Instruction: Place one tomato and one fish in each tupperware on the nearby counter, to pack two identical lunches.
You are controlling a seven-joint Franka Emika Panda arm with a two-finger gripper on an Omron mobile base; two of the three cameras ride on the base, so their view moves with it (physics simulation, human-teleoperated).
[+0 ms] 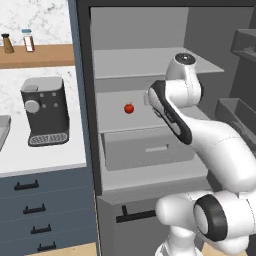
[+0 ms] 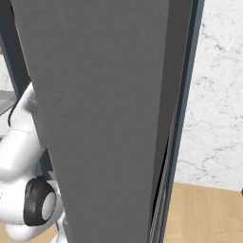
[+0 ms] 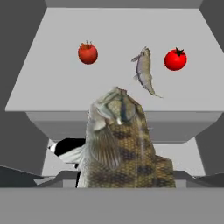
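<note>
My gripper [image 3: 127,180] is shut on a mottled olive-brown fish [image 3: 119,144] that stands large in the hand view, head pointing toward a grey fridge shelf [image 3: 52,87]. On that shelf lie a second, pale grey fish [image 3: 144,70] and two red tomatoes, one on the left [image 3: 88,53] and one on the right [image 3: 175,60]. In the left base view my arm [image 1: 175,110] reaches into the open fridge and hides the hand; one tomato [image 1: 129,108] shows on the shelf. The white counter [image 1: 45,157] lies to the left. A grey corner [image 1: 3,131] at its left edge is too cropped to name.
A dark coffee machine [image 1: 46,110] stands on the counter under a wooden shelf [image 1: 37,55] with jars. Below the fridge shelf sits a grey drawer [image 1: 150,150]. The grey fridge door [image 2: 109,118] stands close on my right, with wooden floor [image 2: 204,213] beyond it.
</note>
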